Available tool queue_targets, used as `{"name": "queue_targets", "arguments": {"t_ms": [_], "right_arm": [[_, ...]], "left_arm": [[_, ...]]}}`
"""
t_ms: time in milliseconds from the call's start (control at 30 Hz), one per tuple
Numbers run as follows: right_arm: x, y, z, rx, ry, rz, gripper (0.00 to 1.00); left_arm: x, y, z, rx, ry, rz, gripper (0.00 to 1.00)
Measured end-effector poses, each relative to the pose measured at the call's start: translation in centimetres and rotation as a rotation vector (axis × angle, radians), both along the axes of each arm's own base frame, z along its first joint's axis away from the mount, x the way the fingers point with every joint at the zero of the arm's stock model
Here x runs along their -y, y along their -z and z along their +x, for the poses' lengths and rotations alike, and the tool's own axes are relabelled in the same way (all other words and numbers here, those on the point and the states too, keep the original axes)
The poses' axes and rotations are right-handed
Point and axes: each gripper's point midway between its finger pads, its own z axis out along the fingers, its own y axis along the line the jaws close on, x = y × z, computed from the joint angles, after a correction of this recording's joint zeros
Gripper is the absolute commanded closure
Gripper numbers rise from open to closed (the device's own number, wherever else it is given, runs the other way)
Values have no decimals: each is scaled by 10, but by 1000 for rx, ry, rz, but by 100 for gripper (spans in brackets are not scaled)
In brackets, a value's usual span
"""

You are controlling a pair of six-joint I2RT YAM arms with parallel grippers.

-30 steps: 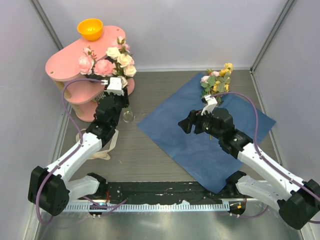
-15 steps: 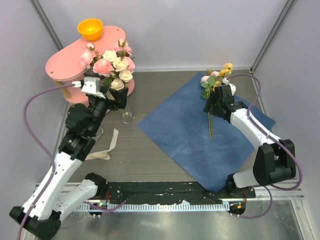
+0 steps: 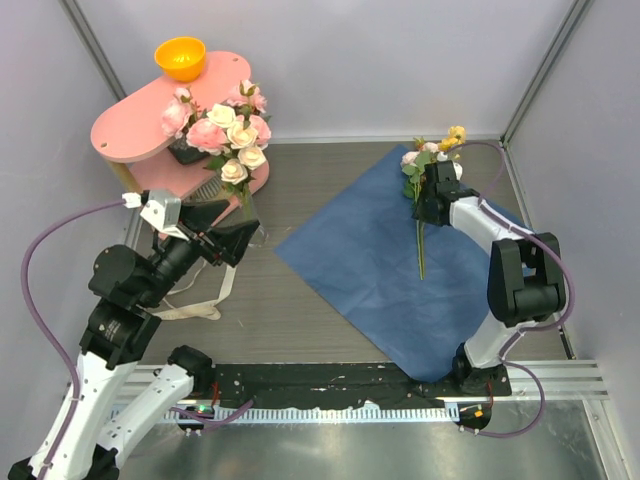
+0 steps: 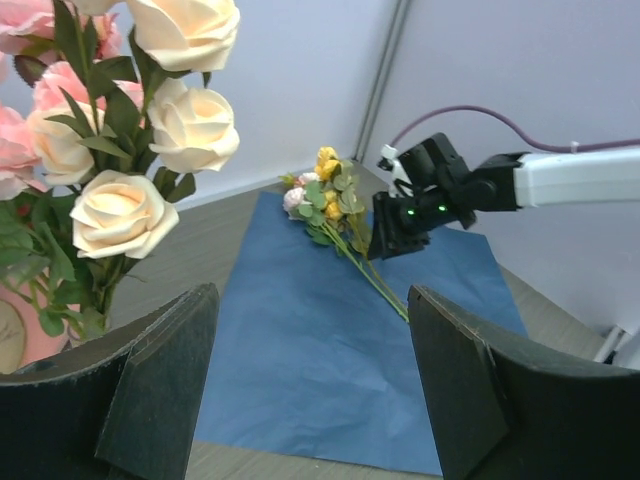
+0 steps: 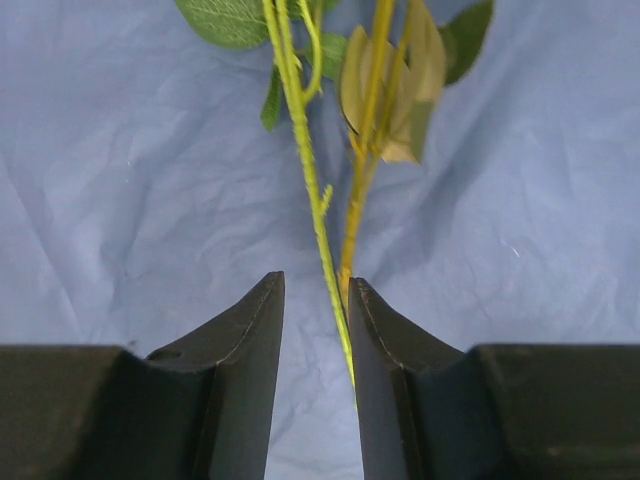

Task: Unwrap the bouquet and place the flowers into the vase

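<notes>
Green stems (image 5: 318,200) between narrowly parted right fingers (image 5: 250,350), left fingers (image 4: 165,370) spread wide, empty

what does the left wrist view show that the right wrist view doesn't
Only left wrist: cream and pink roses close by, the open left gripper, and the right gripper over a small yellow and pink bunch. Only right wrist: its narrow jaws either side of two thin stems, not yet pinching them. Both: the blue paper and those stems.
</notes>
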Motion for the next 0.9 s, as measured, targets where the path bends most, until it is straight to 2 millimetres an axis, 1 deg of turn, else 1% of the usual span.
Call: {"name": "queue_targets", "arguments": {"t_ms": [167,333,500,533,567,633,733,767,900], "right_arm": [[-6,16,26,-6,-59,-19,65],[-4,34,50,-31,-90,-72,68],[-1,45,56,-50,-115,-109,74],[-1,46,56,-53,-116,-116,76],[0,48,57,-57,-118,-124,81],[2,53,57,-67,-124,-137,83],[3,59,58,-76,-131,-148,95],[3,58,59,-73,-136,-153,99],[3,55,61,-66,-143,-157,99]], "left_arm": [[9,6,-10,-19,69,-1,21],[19,14,-12,-58,125,-6,21],[22,16,-14,-76,150,-14,21],[23,16,-14,-77,152,-15,21],[23,16,-14,-78,153,-16,21],[23,17,-15,-84,154,-21,21],[23,17,-15,-89,154,-26,21],[23,17,-15,-91,155,-27,21],[24,18,-15,-104,156,-35,22]]}}
